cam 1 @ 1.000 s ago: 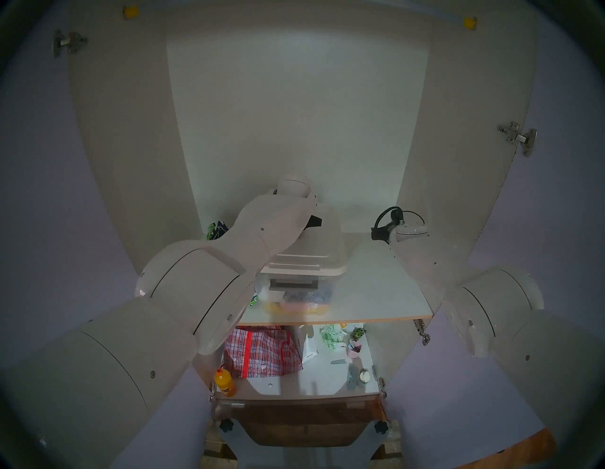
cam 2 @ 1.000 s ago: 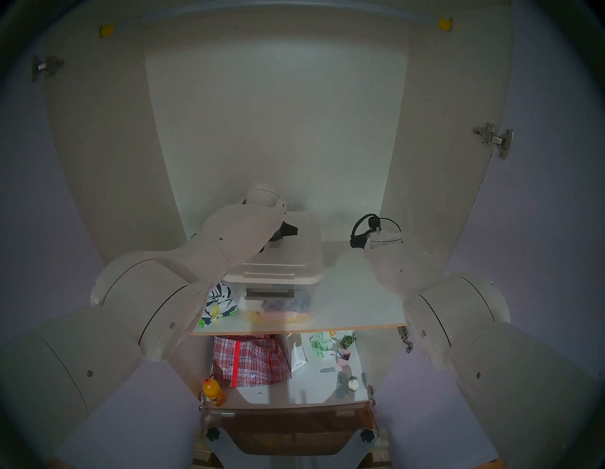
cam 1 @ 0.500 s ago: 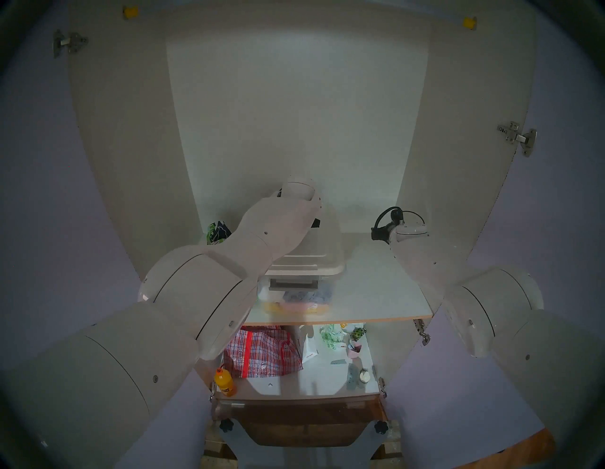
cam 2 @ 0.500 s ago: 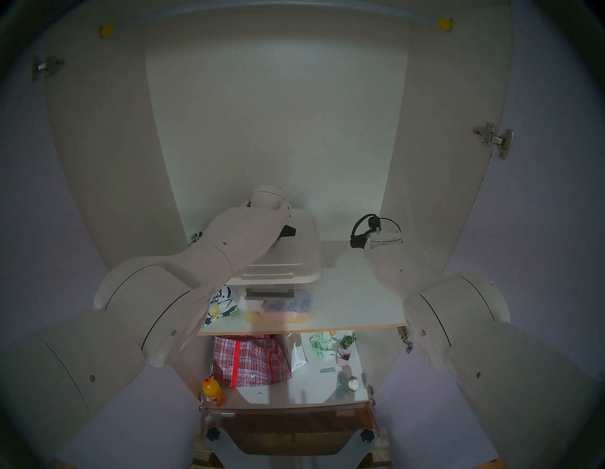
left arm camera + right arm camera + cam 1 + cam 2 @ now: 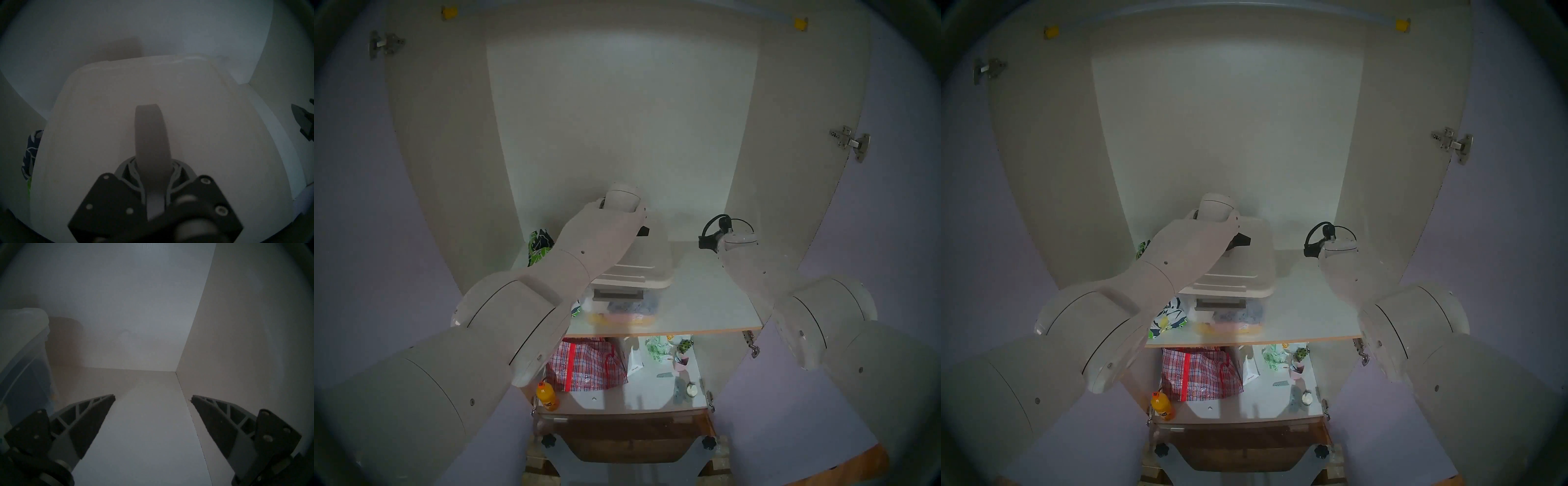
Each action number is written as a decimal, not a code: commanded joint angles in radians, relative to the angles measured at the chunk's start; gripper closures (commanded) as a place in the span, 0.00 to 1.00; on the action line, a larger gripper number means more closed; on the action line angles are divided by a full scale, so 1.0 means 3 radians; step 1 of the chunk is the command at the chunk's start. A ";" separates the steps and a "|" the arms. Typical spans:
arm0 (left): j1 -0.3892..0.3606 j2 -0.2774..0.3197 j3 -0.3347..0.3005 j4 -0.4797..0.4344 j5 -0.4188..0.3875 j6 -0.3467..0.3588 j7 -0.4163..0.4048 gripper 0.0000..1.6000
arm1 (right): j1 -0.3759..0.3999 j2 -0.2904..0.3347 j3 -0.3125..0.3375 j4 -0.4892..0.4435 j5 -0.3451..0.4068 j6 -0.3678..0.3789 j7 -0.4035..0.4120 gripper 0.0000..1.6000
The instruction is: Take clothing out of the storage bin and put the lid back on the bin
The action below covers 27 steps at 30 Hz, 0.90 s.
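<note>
Onlooker: so where's everything sitting on that upper shelf (image 5: 704, 298)?

Operator: The white lid (image 5: 648, 261) is lying on top of the clear storage bin (image 5: 621, 307), which sits mid-shelf with its grey latch (image 5: 618, 294) facing front. Can't tell if the lid is fully seated tbh. The left gripper (image 5: 153, 171) is pinched shut on the grey handle (image 5: 150, 134) in the middle of the lid (image 5: 102, 118); wrist cam shows both fingers squeezed against the strap.

Onlooker: and the floral thing?

Operator: The navy-and-white leaf-print garment (image 5: 1169, 315) with the lime and yellow bits is out of the bin (image 5: 1229, 314), lying on the shelf just to its left. Left arm covers most of it. A bit of it peeks out further back too (image 5: 539, 244).

Onlooker: right arm?

Operator: The right gripper (image 5: 153, 398) hangs over bare shelf right of the bin, near the cabinet's side wall (image 5: 246, 344), fingers spread wide, holding nothing.

Onlooker: downstairs?

Operator: red-checked woven bag (image 5: 587, 365) and an orange bottle (image 5: 546, 397) on the lower shelf.
</note>
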 commanded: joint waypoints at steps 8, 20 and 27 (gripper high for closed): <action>-0.0038 -0.0018 -0.0171 -0.0065 -0.0070 0.0018 0.0211 1.00 | 0.0127 0.0000 0.0017 -0.0032 -0.0014 -0.0083 -0.0001 0.00; -0.0106 0.0046 0.0066 -0.0008 -0.0025 -0.0021 -0.0060 1.00 | 0.0134 -0.0006 0.0037 -0.0014 -0.0036 -0.0089 0.0005 0.00; -0.0269 -0.0013 0.0179 0.0330 -0.0002 -0.0190 -0.0230 1.00 | 0.0135 -0.0009 0.0048 -0.0010 -0.0048 -0.0090 0.0007 0.00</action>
